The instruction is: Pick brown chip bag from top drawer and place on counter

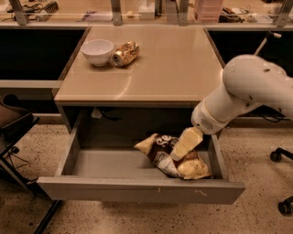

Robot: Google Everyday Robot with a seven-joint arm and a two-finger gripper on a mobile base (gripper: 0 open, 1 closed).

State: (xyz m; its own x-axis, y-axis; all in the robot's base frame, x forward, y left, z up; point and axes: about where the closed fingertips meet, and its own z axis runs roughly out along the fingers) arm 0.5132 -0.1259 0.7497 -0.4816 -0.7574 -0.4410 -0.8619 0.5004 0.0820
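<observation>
The brown chip bag lies crumpled in the right part of the open top drawer, dark brown middle, yellow ends, silvery patch. My gripper reaches down from the white arm on the right and sits right over the bag's middle, touching or nearly touching it. The beige counter is above the drawer.
A white bowl and a crushed golden can sit at the counter's back left. A cluttered shelf with metal posts runs behind. A dark chair stands at the left; chair wheels at the right.
</observation>
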